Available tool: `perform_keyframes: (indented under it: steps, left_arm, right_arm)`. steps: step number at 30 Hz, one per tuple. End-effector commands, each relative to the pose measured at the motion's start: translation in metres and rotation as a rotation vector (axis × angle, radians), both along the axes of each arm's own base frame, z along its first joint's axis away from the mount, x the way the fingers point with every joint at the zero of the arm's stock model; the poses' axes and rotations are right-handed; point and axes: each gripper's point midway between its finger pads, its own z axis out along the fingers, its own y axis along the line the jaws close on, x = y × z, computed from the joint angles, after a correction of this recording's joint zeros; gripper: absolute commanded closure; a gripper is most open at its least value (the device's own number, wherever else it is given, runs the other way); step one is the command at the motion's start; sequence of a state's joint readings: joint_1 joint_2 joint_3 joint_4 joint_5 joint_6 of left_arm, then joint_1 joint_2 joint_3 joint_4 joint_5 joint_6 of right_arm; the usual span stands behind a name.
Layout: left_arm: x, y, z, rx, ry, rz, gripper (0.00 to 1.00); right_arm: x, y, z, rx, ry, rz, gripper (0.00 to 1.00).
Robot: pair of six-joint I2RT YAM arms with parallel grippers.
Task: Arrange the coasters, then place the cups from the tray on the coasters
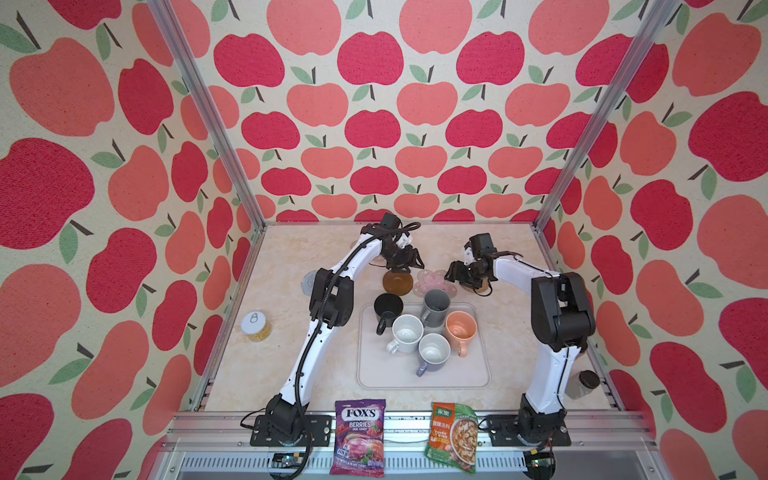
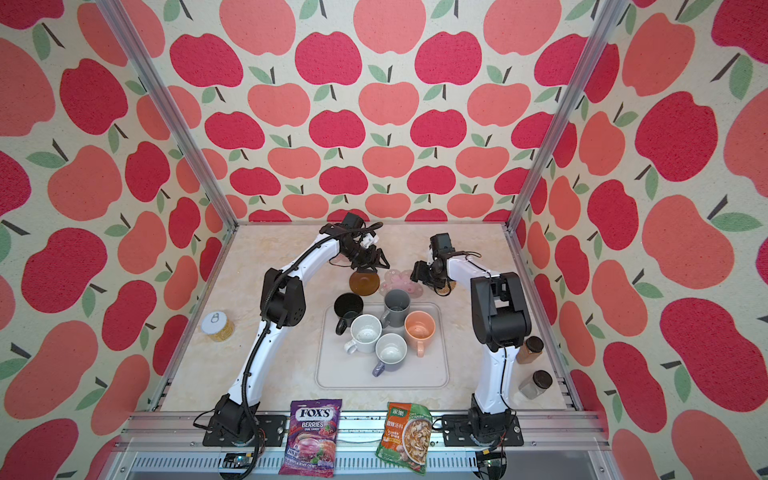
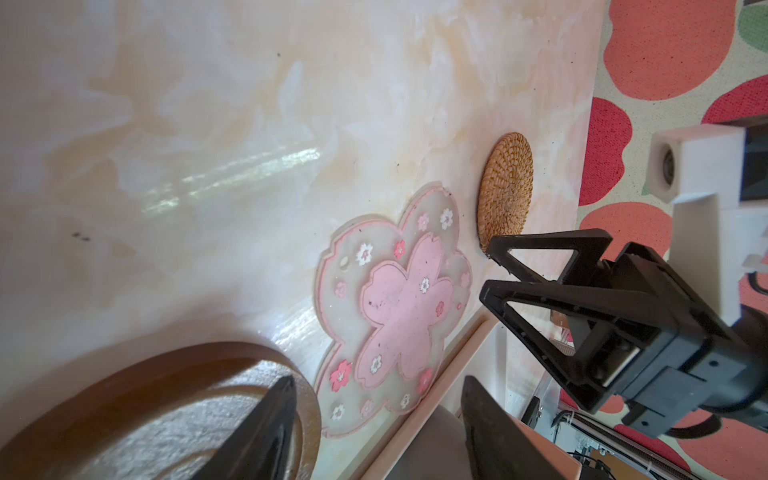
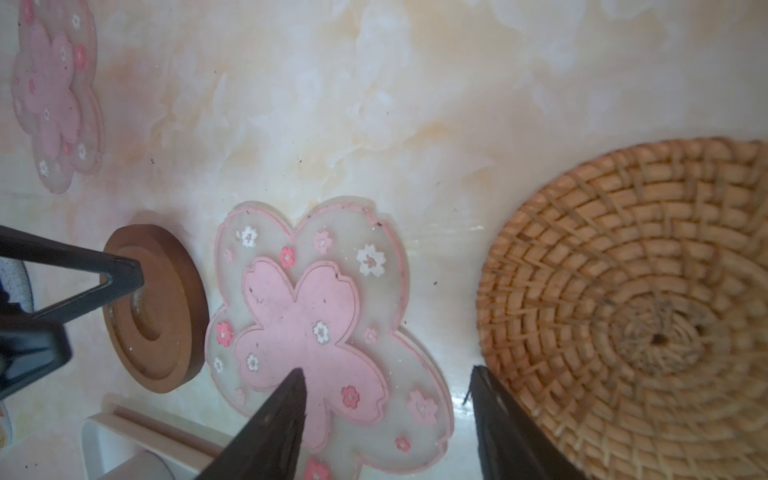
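Over the brown coaster (image 1: 397, 284), the left tool (image 1: 405, 268) hangs, jaws apart.

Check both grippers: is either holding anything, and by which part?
Nothing is held. Left gripper is open at the brown coaster; right gripper is open and empty beside the rattan coaster.

Five cups (image 1: 407, 332) on the tray (image 1: 415, 377) — brown coaster (image 1: 397, 283) just beyond
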State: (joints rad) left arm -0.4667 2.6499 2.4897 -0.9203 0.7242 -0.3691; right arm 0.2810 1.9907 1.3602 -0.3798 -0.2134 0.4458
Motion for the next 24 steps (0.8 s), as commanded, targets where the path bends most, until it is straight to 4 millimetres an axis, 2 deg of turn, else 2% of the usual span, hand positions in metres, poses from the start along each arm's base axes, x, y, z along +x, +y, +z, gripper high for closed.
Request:
perform_keyframes:
  steps: [1, 12, 19, 24]
  left_arm:
    - [-0.004, -0.002, -0.006, 0.000, 0.041, -0.003, 0.34]
    - [-0.005, -0.018, -0.021, -0.036, 0.087, -0.001, 0.35]
    - [-0.009, -0.011, -0.029, 0.012, 0.094, -0.003, 0.34]
    - [-0.010, -0.003, -0.037, 0.069, 0.100, 0.016, 0.34]
  right_arm:
    - [0.013, 0.005, 0.001, 0.026, -0.014, 0.010, 0.35]
    - [0.010, 0.015, -0.020, 0.081, 0.060, 0.025, 0.35]
    - [0.003, 0.043, -0.019, 0.164, 0.086, 0.066, 0.36]
    - [-0.003, 0.048, -0.022, 0.140, 0.111, 0.081, 0.36]
